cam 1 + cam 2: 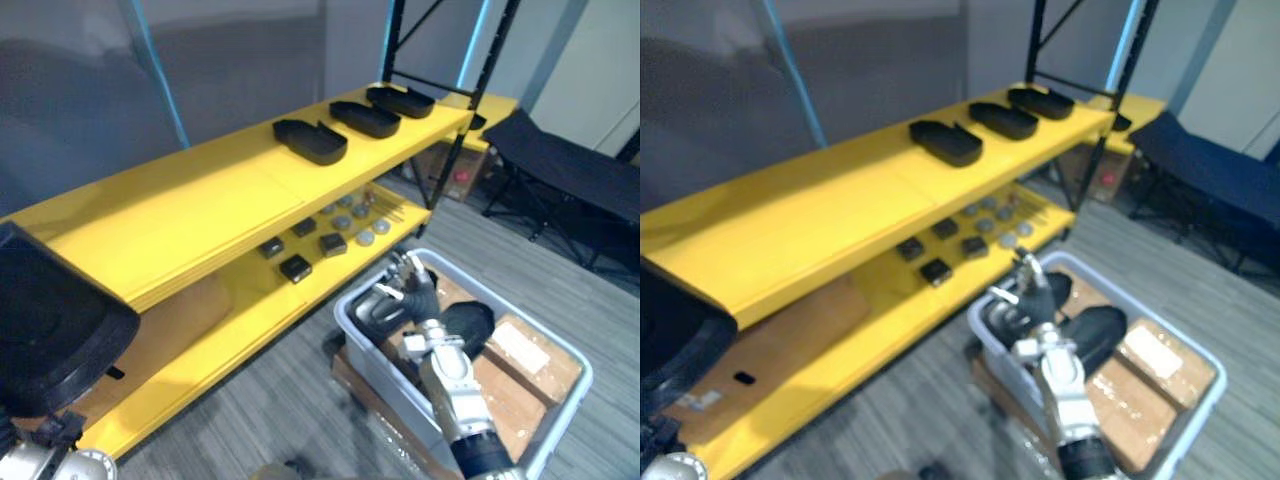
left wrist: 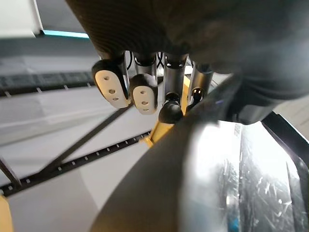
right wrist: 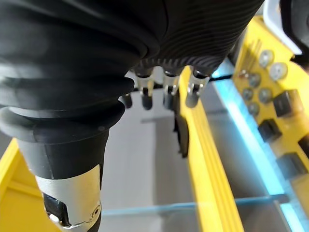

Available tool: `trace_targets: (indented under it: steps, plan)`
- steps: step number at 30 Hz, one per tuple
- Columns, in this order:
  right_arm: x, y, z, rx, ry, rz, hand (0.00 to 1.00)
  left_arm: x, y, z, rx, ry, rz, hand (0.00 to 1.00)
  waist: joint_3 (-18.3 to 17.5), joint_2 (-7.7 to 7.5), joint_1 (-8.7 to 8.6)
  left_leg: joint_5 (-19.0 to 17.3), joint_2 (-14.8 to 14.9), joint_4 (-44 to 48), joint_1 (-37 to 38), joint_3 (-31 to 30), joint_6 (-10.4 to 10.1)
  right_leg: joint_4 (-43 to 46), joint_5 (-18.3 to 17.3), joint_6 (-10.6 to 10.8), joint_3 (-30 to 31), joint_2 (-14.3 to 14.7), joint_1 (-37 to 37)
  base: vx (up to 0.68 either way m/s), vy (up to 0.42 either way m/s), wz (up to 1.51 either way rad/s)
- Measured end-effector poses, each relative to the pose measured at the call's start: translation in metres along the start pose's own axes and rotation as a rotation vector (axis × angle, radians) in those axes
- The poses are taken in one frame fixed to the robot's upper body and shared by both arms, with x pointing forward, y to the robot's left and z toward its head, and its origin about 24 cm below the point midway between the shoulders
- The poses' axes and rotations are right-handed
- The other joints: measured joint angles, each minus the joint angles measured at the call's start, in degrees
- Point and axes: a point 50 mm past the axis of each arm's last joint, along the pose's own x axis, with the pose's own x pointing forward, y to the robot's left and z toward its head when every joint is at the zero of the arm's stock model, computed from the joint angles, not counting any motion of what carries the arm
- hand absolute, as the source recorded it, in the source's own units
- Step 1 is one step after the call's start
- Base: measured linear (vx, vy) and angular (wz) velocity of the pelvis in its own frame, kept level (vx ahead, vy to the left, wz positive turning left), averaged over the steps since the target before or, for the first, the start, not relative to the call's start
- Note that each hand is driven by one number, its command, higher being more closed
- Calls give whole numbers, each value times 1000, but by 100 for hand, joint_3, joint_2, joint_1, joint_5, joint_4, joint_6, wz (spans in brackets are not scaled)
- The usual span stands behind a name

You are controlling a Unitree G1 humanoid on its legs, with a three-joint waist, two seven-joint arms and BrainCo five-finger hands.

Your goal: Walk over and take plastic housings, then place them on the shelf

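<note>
A large black plastic housing (image 1: 50, 320) hangs close at the lower left, in front of the yellow shelf (image 1: 200, 215). In the left wrist view my left hand (image 2: 145, 96) curls its fingers over that housing's glossy rim (image 2: 203, 183). Three more black housings (image 1: 310, 140) (image 1: 365, 118) (image 1: 400, 100) lie in a row on the top shelf board. My right hand (image 1: 418, 295) hovers over the grey bin (image 1: 560, 400), fingers relaxed and holding nothing. A black housing (image 1: 468, 325) lies in the bin just beside that hand. In the right wrist view its fingers (image 3: 166, 94) hang straight.
Small black blocks (image 1: 295, 267) and grey discs (image 1: 365, 238) sit on the lower shelf board. The bin rests on cardboard boxes (image 1: 520, 360). A dark folding cot (image 1: 570, 160) stands at the right, and a cardboard box (image 1: 455, 170) sits past the shelf's far end.
</note>
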Motion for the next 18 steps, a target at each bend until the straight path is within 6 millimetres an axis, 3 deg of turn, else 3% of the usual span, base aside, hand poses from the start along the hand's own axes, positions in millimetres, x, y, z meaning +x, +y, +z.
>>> trace_targets:
  steps: [2, 4, 6, 9, 14, 16, 18]
  plan:
    - [0, -1, 0, 0, 1, -5, 0, 0, -1, 4, -27, -21, -6, 100, 11, -40, -36, -21, 21, 38, -106, 127, 31, 67, -35, 5, -251, -40, 49, 27, -8, 41]
    - [-7, -10, -4, -2, 17, -53, 0, 1, -7, 12, -75, -52, -36, 100, 80, -64, -216, 50, 203, 284, -358, 790, 47, 105, 7, 68, -718, -73, 262, 57, 25, 110]
    - [-17, -27, -10, -21, 49, -135, 0, 2, -12, 19, -125, -76, -69, 100, 161, -78, -151, 157, 90, 373, -396, 840, -22, 292, 11, 68, -942, -227, 397, 69, 116, 93]
    - [-18, -28, -10, -24, 48, -144, 0, 0, -15, 20, -150, -64, -111, 100, 243, -125, -131, 274, -92, 333, -434, 686, 77, 452, 22, 49, -991, -422, 404, 74, 145, 52]
    - [-17, -25, -9, -23, 44, -122, 0, -1, -17, 20, -163, -49, -107, 100, 337, -69, -160, 267, -93, 353, -473, 790, 78, 462, 49, 11, -887, -420, 390, -16, 36, -1]
    - [-17, -28, -8, -25, 38, -122, 0, -1, -20, 21, -170, -47, -104, 100, 396, -33, -196, 171, -39, 299, -471, 989, 133, 454, -173, -211, -787, -404, 376, -48, -25, -5]
    - [-18, -29, -9, -28, 40, -116, 0, 2, -22, 22, -178, -59, -92, 100, 498, -40, -234, 181, -6, 306, -482, 1113, 137, 548, -588, -124, -573, -404, 341, -46, -57, 17]
